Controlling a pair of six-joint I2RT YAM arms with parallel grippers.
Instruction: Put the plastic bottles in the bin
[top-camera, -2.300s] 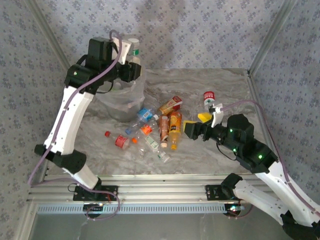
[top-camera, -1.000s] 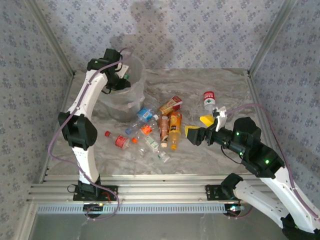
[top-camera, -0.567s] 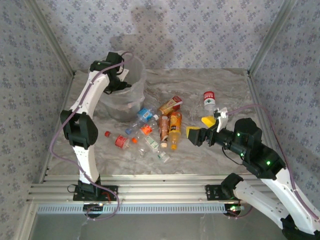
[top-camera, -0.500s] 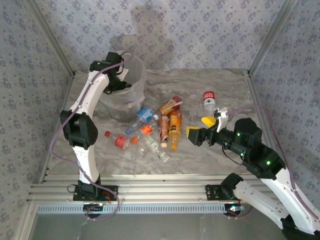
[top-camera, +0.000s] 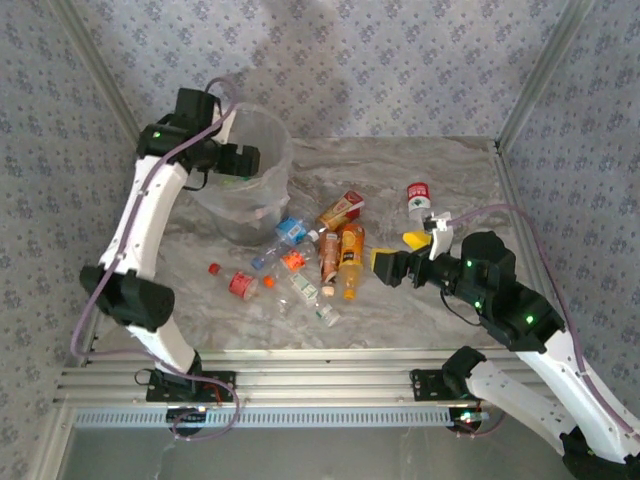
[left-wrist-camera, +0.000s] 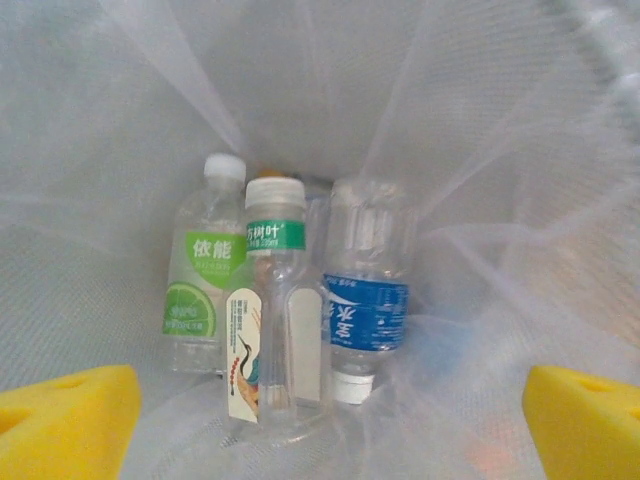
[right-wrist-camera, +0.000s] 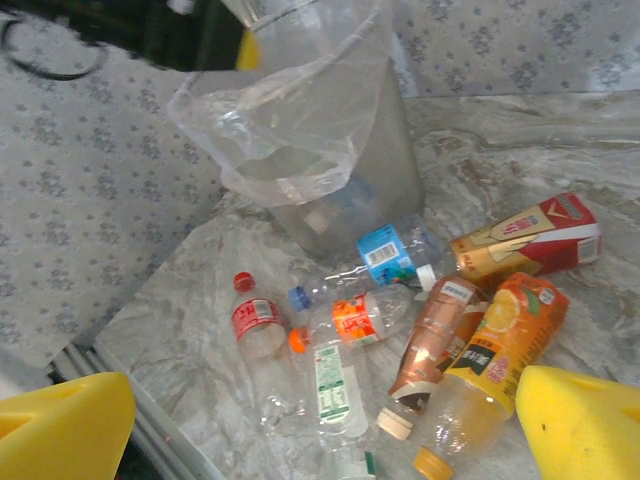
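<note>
In the left wrist view the left gripper (left-wrist-camera: 320, 425) is spread wide. Its yellow pads (left-wrist-camera: 65, 420) sit in the two bottom corners with nothing between them. It looks down into the bin (left-wrist-camera: 500, 200). Three of the plastic bottles (left-wrist-camera: 290, 385) lie there side by side in the middle of the frame, all running up and down the picture. The green-label bottle (left-wrist-camera: 203, 295) has Chinese writing, a lime picture and a white cap at the top. The middle bottle (left-wrist-camera: 272, 300) has a green band with Chinese writing, a bird picture and its cap at the top too. The blue-label bottle (left-wrist-camera: 367, 300) has white Chinese writing and its white cap at the bottom. In the right wrist view the right gripper (right-wrist-camera: 320, 430) is wide too and holds nothing. More bottles lie on the table (right-wrist-camera: 620, 130) in the lower middle, below the bin. A red-label bottle (right-wrist-camera: 255, 325) has its red cap at the top. An orange juice bottle (right-wrist-camera: 490, 350) with an orange picture slants, cap to the lower left. Their small writing is too blurry to read.
</note>
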